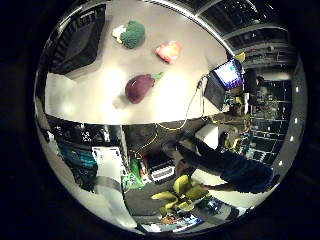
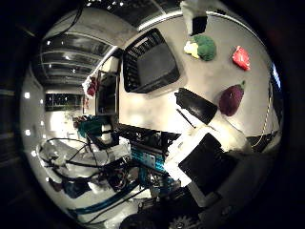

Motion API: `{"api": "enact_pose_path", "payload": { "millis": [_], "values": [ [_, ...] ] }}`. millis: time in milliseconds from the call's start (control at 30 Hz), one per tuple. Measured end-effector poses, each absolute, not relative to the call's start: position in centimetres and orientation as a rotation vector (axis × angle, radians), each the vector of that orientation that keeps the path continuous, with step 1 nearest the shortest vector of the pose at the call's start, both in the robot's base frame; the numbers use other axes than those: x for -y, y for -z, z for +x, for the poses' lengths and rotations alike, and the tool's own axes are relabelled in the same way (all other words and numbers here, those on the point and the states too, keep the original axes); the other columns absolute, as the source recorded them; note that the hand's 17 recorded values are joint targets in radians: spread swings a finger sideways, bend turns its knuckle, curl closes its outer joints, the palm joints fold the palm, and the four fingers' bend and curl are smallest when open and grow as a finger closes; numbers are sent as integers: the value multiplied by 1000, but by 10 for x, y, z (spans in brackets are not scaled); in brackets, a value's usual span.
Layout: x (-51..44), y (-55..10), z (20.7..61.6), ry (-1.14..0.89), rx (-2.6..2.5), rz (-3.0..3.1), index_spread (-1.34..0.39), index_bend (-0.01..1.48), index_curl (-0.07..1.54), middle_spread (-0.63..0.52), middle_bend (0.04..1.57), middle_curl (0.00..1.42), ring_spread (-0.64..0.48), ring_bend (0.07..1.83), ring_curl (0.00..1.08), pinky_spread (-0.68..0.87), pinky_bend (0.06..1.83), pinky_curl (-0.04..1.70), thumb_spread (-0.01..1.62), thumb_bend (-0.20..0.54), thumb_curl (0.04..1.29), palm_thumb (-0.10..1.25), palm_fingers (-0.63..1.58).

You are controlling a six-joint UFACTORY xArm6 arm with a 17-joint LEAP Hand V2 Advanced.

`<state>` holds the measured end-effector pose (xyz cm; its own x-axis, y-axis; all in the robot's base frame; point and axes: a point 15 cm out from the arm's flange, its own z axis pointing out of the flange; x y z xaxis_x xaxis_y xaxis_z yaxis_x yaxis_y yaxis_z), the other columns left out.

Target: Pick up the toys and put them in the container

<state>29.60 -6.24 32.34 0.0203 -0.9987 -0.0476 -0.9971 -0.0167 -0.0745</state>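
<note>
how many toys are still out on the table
3, all loose on the table, none in the basket: broccoli, red toy, eggplant nearest the edge.

From my remote station, the hand (image 2: 209, 157) showed only in the thumb side palm view, filling the lower right of the frame. I saw blocky white housings with black faces set into them, one large black square panel framed in white near the middle right. A rounded black fingertip pad (image 2: 196, 106) capped a white segment higher up, toward the centre right. At the bottom edge a small pale toothed gear (image 2: 181, 222) sat against dark body parts. Another white and black piece (image 2: 196, 19) poked in at the top edge.
</note>
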Motion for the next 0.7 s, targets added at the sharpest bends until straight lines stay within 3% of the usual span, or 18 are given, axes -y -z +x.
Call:
{"api": "enact_pose_path", "payload": {
  "millis": [233, 700],
  "values": [
    [78, -313, 318, 156, -2078, -2186, -422, 134, 347, -10, 188, 319, 156, 242, 164, 430, 272, 265, 1147, -23, 370, 749, 323],
    [143, -217, 325, 252, -2122, -2176, -400, 159, 260, 33, 190, 309, 158, 325, 227, 409, 443, 313, 1042, -30, 292, 521, 120]
  ]
}}
